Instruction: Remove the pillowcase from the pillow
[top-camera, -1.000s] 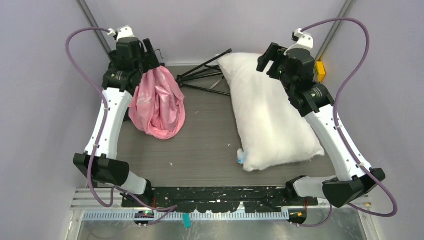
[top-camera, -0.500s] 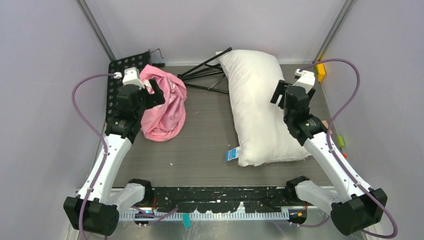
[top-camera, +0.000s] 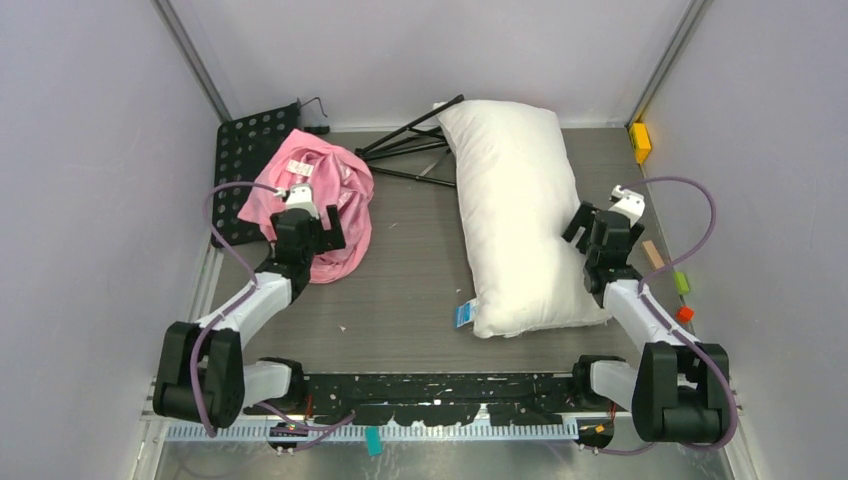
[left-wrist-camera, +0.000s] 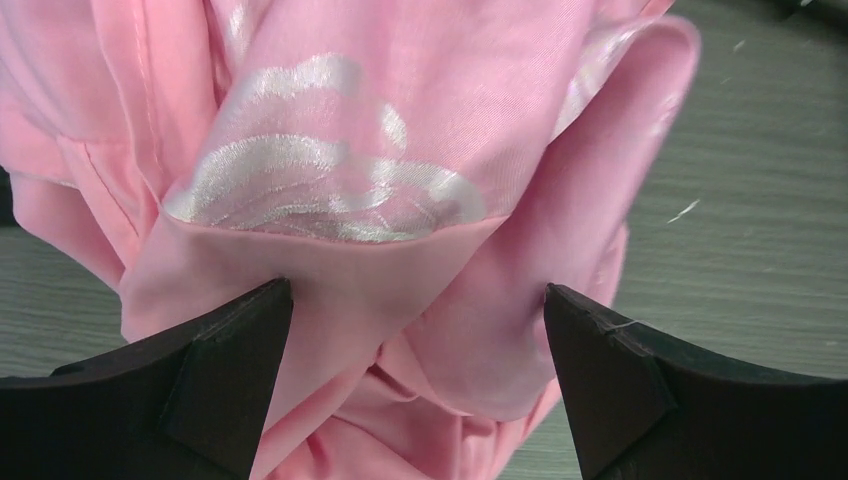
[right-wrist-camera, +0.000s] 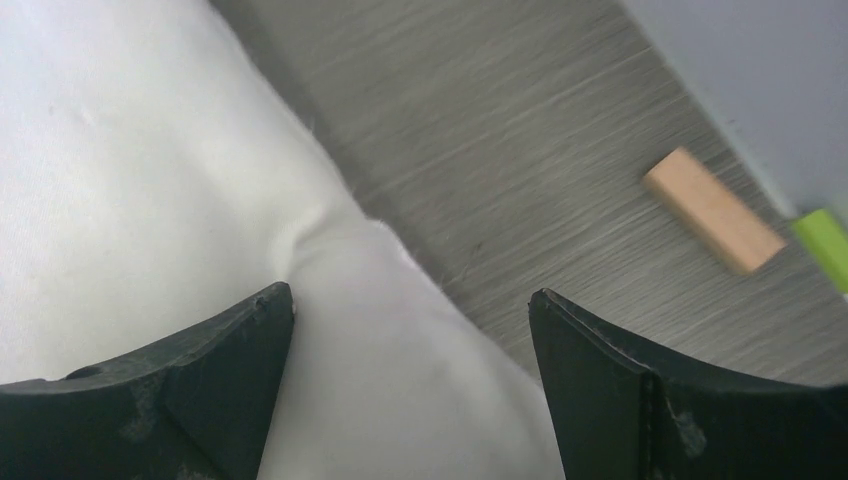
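Table (top-camera: 420, 290), grey; pillow (top-camera: 515, 200), white, bare, lying lengthwise on its right half; pillowcase (top-camera: 335, 190), pink, crumpled in a heap at far left, well apart from the pillow; my left claw (left-wrist-camera: 415, 330), spread wide, facing that heap; my right claw (right-wrist-camera: 410, 320), spread over the pillow's right edge; wooden block (right-wrist-camera: 712, 210) nearby.

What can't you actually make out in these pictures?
- Print on the small blue tag: too small, top view.
- Part of the pink pillowcase: under the left arm, top view; cut by the edges, left wrist view.
- Black stand legs: ends behind the pillow, top view.
- Green block: blurred, cut by the edge, right wrist view.
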